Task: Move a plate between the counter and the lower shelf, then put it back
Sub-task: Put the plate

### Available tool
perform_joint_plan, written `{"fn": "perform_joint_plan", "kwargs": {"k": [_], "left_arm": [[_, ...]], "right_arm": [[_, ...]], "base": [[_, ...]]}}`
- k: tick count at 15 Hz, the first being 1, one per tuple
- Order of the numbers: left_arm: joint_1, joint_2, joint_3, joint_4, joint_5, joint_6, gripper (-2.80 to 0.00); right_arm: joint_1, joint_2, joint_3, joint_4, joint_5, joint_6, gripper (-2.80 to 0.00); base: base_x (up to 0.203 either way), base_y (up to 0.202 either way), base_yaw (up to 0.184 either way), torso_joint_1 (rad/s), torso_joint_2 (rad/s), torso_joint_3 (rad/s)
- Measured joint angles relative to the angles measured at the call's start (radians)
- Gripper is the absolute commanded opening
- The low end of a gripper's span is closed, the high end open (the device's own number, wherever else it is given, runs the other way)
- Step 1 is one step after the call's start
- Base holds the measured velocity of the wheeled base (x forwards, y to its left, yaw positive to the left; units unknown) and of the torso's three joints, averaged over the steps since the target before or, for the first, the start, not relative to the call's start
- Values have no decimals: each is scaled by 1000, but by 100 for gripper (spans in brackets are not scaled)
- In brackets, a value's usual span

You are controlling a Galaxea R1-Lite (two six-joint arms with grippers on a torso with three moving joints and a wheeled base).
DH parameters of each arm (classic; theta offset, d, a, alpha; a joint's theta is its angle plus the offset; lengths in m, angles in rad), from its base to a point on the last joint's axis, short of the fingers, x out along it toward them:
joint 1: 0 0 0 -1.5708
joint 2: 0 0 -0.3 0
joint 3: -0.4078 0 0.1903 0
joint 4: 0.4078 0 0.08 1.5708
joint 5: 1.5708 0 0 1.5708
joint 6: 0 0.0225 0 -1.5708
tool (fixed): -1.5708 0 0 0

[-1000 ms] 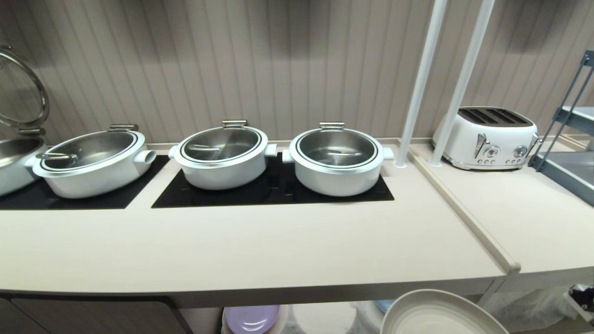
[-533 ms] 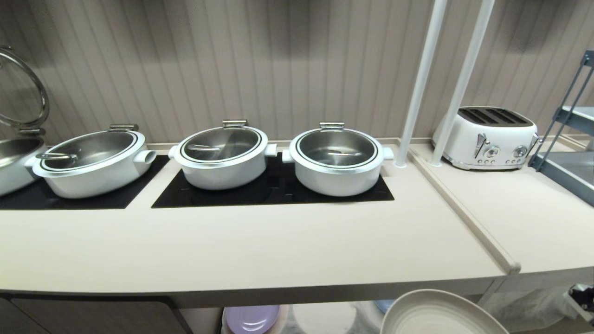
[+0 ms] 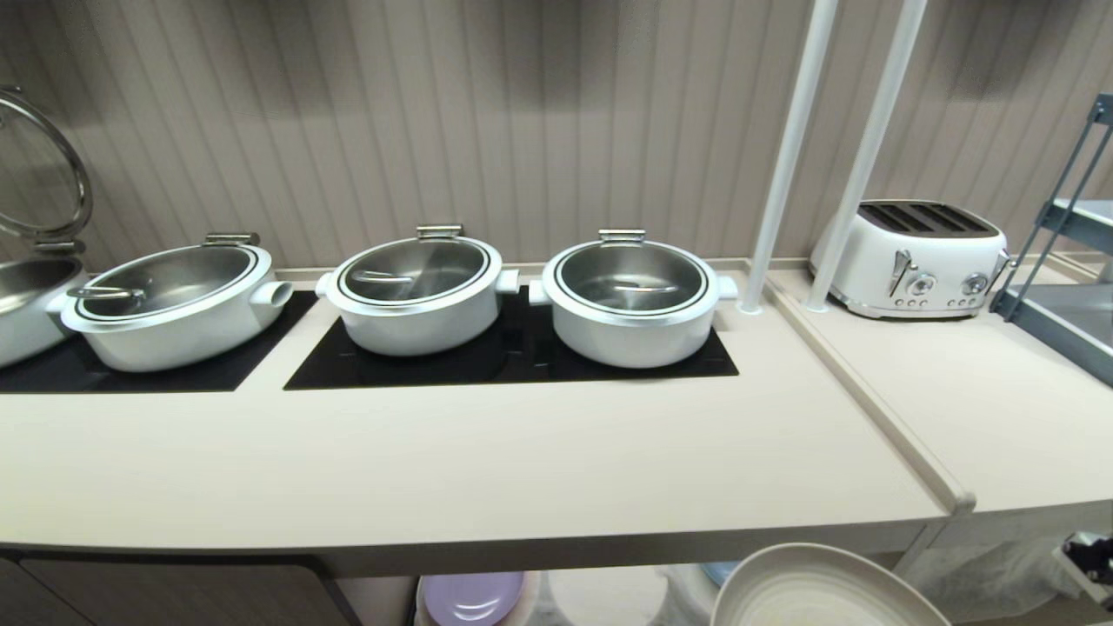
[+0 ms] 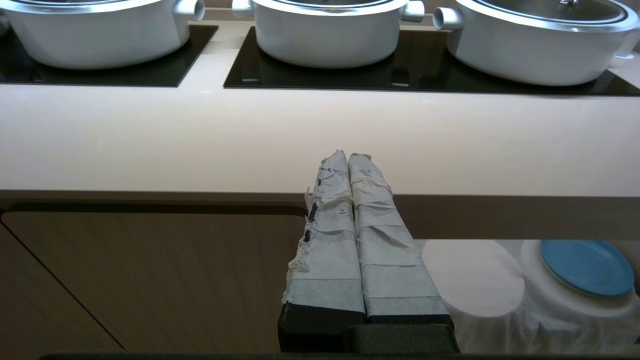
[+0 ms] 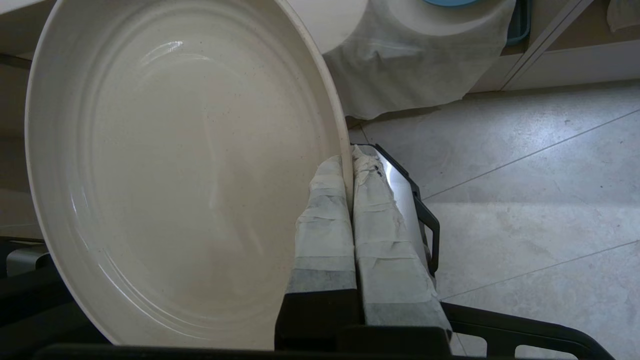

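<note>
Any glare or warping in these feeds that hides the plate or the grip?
Head view: wide-angle bowing at the edges, and the plate is cut off by the bottom edge. Right wrist view: soft sheen on the plate, rim still clear where the right pincer clamps it. Left wrist view: evenly lit, faint reflections on the black panel.

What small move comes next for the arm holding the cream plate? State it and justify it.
Probably lift: the right gripper is shut on the rim of the round glossy cream plate, which hangs below the bare pale beige counter, so it should rise above the front edge first.
</note>
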Motion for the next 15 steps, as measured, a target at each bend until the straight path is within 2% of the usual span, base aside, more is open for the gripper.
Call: {"fn": "perform_joint_plan", "kwargs": {"k": [8, 15], "left_arm": [[-1, 0, 0, 1, 0, -1, -280], [0, 0, 0, 0, 0, -1, -280]], "right_arm": [[-1, -1, 3, -1, -1, 0, -280], [-1, -1, 3, 0, 0, 0, -280]], "base": [[0, 7, 1, 3, 1, 0], [0, 183, 0, 0, 4, 1]]}}
